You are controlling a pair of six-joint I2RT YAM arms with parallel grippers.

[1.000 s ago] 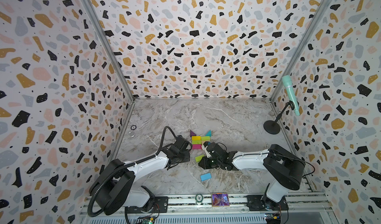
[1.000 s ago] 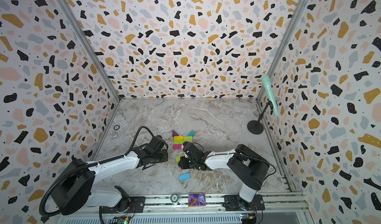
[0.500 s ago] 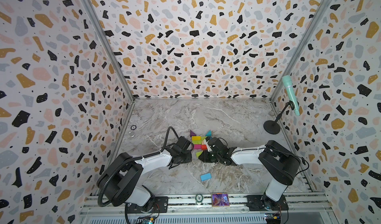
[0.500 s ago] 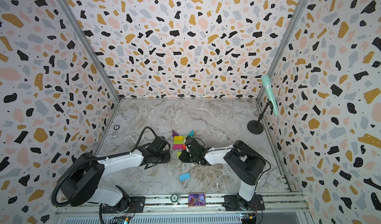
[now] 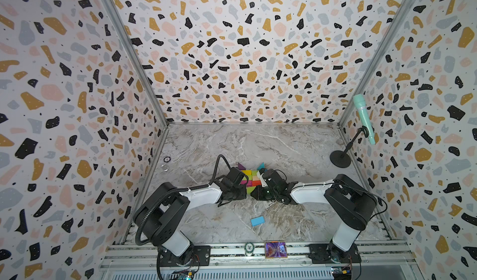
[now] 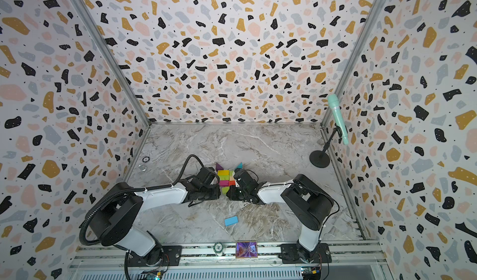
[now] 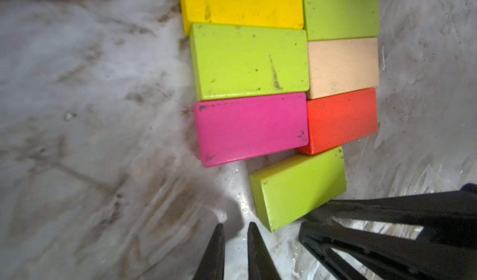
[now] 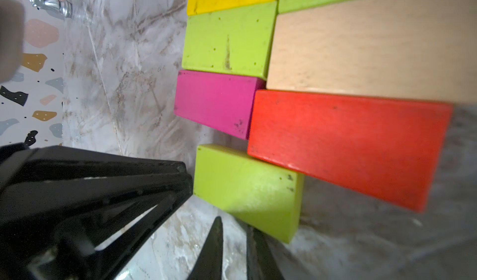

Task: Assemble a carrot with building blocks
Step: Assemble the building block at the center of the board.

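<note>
Near rail (image 5: 227, 253): blue block (image 5: 257, 221) loose, well apart from carrot (image 5: 249, 175), still to place. Midway: left gripper (image 7: 235, 225), right gripper (image 8: 235, 223) both clenched, empty, flanking green block (image 7: 299, 188). It is tilted, touching red (image 7: 340, 118), closer to body than second ago, arms too. Farther: body, purple triangle (image 5: 241, 166), teal triangle (image 5: 260, 165) set.

Yellow block (image 7: 242, 4) beyond the magenta block (image 7: 251, 129) runs off frame — red block (image 8: 348, 147) touching the magenta one goes blurry.
</note>
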